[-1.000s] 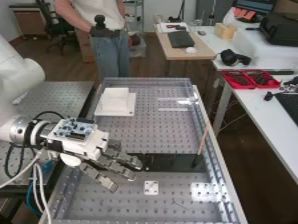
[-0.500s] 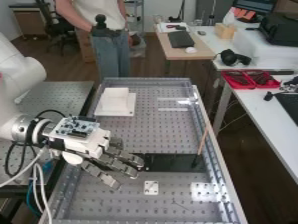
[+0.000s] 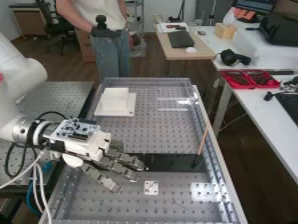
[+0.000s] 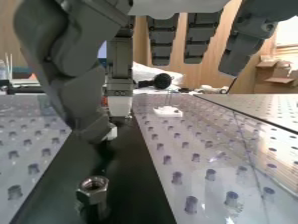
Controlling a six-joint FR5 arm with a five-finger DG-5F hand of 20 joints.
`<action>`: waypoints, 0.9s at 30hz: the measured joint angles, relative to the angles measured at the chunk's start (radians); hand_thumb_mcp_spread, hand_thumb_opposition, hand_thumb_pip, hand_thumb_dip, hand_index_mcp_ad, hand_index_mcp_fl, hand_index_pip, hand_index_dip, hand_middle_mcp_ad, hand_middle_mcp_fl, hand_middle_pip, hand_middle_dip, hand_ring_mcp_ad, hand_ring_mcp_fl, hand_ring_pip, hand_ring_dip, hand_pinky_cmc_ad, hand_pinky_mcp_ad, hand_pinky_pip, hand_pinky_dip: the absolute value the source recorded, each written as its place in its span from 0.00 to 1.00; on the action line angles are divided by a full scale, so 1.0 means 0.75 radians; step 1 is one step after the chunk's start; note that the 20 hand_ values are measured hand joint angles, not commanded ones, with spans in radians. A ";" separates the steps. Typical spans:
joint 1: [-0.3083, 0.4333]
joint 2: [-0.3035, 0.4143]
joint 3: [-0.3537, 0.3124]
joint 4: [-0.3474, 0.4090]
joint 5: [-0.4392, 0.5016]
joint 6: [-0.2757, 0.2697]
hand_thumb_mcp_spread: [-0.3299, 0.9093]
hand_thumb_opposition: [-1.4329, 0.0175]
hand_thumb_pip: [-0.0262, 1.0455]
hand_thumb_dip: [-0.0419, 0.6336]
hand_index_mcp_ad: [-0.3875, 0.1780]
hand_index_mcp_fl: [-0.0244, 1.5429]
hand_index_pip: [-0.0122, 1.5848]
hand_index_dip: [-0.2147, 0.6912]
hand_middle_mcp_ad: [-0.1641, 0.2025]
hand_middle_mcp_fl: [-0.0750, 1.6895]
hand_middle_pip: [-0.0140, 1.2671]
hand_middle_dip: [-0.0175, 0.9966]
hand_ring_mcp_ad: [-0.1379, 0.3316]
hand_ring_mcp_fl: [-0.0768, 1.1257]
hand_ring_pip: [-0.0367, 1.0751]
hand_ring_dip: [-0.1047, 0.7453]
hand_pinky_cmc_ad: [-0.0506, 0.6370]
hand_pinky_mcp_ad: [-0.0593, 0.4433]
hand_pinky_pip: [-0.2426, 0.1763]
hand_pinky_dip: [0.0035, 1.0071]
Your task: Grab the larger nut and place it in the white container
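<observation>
The robot hand [image 3: 88,146] is released, its fingers loosely straight and spread, with nothing in its grasp. In the high view it hangs over the near half of the perforated metal tabletop [image 3: 163,139], reaching in from nine o'clock on the white arm [image 3: 20,75]. A black strip [image 3: 174,162] crosses the tabletop at about three o'clock from the fingers.

In the wrist view a metal hex nut [image 4: 93,186] sits over that strip, below the thumb of the robot hand [image 4: 81,95] and apart from it — whether it is the larger one, I cannot tell.

The white container [image 3: 116,100] lies on the tabletop toward its far end, at twelve o'clock from the robot hand in the high view and well apart from it. A small white plate with holes [image 3: 151,188] lies at four o'clock, and a thin wooden stick [image 3: 203,140] leans at between two and three o'clock — its lower end at the black strip.
</observation>
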 joint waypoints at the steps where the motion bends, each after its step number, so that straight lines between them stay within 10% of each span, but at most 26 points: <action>1: 0.000 0.000 0.001 0.000 0.000 0.002 0.59 0.40 0.68 0.39 0.38 0.01 0.98 0.61 0.62 0.04 0.11 0.20 0.57 0.07 0.11 0.25 0.61 0.67 0.37 0.31; 27: -0.001 0.010 -0.003 -0.037 0.008 0.004 0.58 0.39 0.70 0.39 0.38 0.01 0.82 0.36 0.62 0.04 0.11 0.20 0.57 0.07 0.11 0.26 0.61 0.67 0.37 0.34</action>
